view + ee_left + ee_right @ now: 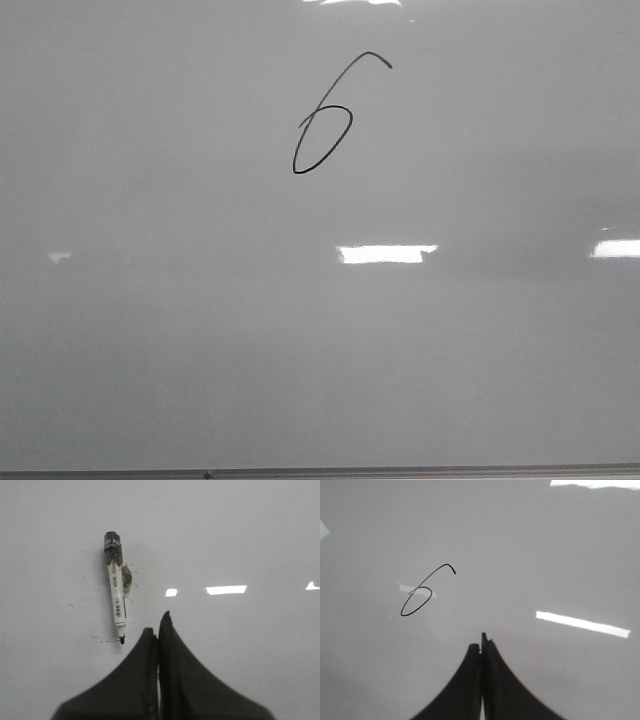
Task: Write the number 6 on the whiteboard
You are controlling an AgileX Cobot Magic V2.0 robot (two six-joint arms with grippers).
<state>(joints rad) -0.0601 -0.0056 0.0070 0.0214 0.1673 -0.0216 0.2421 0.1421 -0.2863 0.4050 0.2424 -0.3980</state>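
Number 6 [322, 120] drawn on whiteboard [150, 350]; writing step apparently complete. Marker [116, 587] lying loose beside left gripper [158, 625]. Left gripper and right gripper [482, 642] closed, holding nothing; only retreat likely left.

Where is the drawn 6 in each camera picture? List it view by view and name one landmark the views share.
Front view: the number 6 sits above the middle, slightly left of centre, on the whiteboard.
Left wrist view: not in it; only a marker lies on the board beyond the shut left pincer.
Right wrist view: the 6 lies left of centre, beyond the shut right pincer.
Shared landmark: the glossy board surface itself.
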